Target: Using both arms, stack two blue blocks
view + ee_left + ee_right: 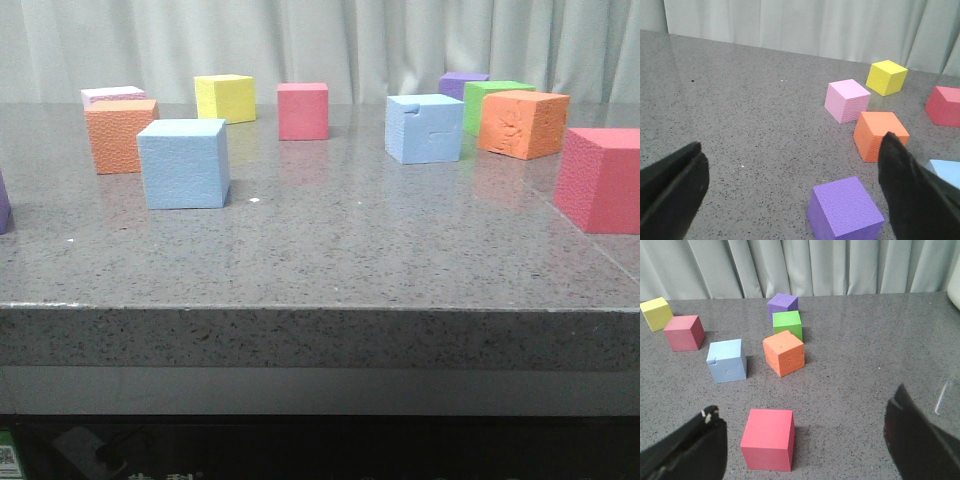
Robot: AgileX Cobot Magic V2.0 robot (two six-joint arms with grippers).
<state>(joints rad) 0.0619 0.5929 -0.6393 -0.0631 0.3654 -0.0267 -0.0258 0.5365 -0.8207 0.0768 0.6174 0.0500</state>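
In the front view a clean light blue cube (183, 163) stands at the left of the grey table. A paler blue cube (424, 128) with a notched corner stands farther back at the right. Neither gripper shows in the front view. My left gripper (791, 145) is open and empty above the table, a purple cube (844, 210) between its fingers; a sliver of the clean blue cube (946, 171) shows behind its right finger (910, 190). My right gripper (805, 402) is open and empty; the notched blue cube (727, 361) lies well ahead of it.
A red-pink cube (768, 439) sits just ahead of the right gripper, also at the front view's right edge (600, 180). Orange (120, 135), yellow (225, 97), pink-red (303, 110), green (495, 100) and orange (522, 123) cubes stand at the back. The table's front edge (320, 310) is near.
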